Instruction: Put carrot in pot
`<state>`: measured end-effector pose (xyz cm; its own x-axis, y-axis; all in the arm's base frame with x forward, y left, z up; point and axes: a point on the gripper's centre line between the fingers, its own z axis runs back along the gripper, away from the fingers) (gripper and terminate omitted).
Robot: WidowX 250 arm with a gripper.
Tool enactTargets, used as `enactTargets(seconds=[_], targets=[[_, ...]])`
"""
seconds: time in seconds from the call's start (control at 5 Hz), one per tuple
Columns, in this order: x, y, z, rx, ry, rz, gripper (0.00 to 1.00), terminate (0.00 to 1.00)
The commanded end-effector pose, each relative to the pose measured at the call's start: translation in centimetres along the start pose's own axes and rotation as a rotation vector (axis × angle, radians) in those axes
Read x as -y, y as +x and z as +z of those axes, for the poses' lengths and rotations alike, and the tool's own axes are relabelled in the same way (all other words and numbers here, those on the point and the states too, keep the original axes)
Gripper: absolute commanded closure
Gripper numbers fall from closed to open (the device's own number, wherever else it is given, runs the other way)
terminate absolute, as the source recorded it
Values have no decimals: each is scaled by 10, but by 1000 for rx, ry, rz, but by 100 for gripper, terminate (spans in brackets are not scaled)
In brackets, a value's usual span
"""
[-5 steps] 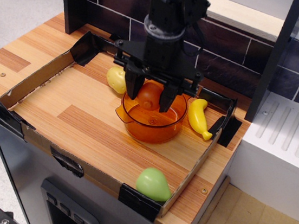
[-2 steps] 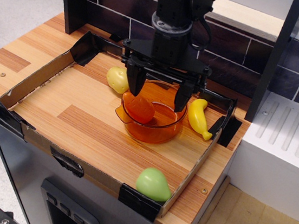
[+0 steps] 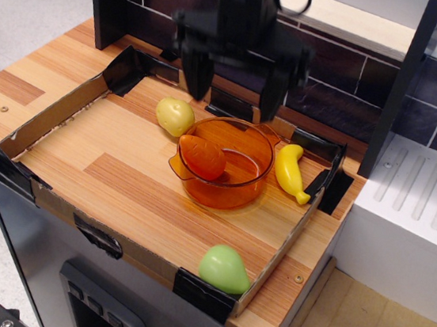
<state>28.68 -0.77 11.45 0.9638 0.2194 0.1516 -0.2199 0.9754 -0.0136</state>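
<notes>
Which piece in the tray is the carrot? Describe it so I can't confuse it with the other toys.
Find the cardboard-edged tray on the wooden counter, then the translucent orange pot in its middle. The carrot lies inside, against the left wall: glossy orange and stubby, whereas the toys outside are yellow or green.

Black arm; cylindrical wrist; broad crossbar; two blocky black jaws

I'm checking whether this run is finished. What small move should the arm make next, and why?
Probably just lift a little higher and pull clear. The carrot already lies inside the orange pot, leaning against its left wall. The gripper hangs open above the pot, holding nothing and touching nothing. Nothing seems left to place; the banana beside the pot needs no handling.
</notes>
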Motion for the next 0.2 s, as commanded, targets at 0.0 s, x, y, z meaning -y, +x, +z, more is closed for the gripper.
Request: enactTargets(seconds=[0.0], targets=[[-3, 7, 13, 52, -11, 4, 0, 100]])
